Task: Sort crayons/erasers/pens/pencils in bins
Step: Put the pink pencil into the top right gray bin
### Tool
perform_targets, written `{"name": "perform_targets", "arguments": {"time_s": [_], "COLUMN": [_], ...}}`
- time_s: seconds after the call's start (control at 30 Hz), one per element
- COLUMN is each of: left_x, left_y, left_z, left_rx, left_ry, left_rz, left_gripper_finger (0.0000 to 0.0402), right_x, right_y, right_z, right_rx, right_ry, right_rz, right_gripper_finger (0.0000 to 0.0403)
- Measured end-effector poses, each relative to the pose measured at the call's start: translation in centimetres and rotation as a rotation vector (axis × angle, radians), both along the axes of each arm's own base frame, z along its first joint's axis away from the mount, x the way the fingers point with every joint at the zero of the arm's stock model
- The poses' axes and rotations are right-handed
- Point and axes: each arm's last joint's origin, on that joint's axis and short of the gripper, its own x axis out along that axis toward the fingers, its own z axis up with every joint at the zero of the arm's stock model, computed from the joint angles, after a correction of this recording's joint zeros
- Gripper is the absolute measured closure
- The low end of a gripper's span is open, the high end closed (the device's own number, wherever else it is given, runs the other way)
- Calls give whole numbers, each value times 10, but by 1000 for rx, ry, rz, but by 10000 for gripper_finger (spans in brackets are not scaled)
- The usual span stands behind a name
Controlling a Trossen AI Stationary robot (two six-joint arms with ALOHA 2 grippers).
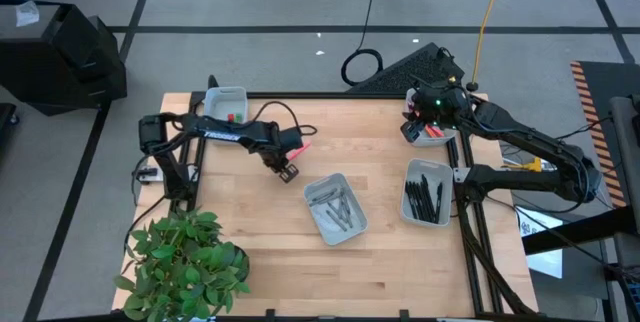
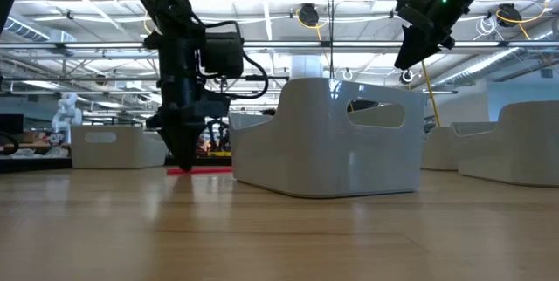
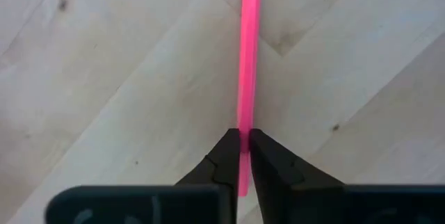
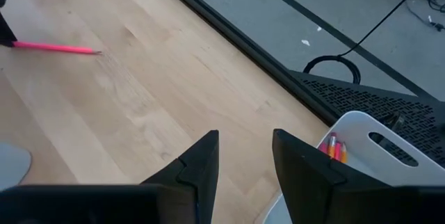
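Sorting looks nearly finished. Left gripper (image 3: 243,147) is closed on a pink pencil (image 3: 248,57), pinching it near one end while it lies flat on the table (image 1: 260,242) near the middle. From here that seems the only loose item left; no other sticks or blocks show on the wood in the high view.

Four bins: far-left bin (image 1: 225,102) holds small erasers, a red and a green one visible. Middle bin (image 1: 335,208) holds grey crayons. Near-right bin (image 1: 428,193) holds black pens. Far-right bin (image 4: 375,147) already has orange and pink pencils standing in it.

Right gripper (image 4: 243,158) hangs above the far-right bin with fingers apart, holding nothing; it appears to be waiting.

Left to do, by my read: lift the pink pencil, carry it across to the far-right bin and drop it in. That bin is well apart from the pencil, on the right arm's side, so reach or a handover may matter.
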Motion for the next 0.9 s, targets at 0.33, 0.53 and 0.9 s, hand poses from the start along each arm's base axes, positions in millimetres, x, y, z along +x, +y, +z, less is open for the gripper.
{"name": "perform_targets", "arguments": {"time_s": [0.33, 0.53, 0.9], "left_x": [-5, -15, -15], "left_y": [11, 25, 6], "left_z": [-1, -1, -1], "left_rx": [-157, -235, -115], "left_ry": [-23, -1, 99], "left_rz": [190, 256, 104], "left_gripper_finger": [302, 318, 366], "right_x": [0, 3, 4], "right_y": [0, -1, -2], "right_z": [0, 3, 5], "right_rx": [18, 7, 22], "right_ry": [-18, -59, -109], "right_rz": [-9, 0, -36], "right_gripper_finger": [273, 273, 273]}}
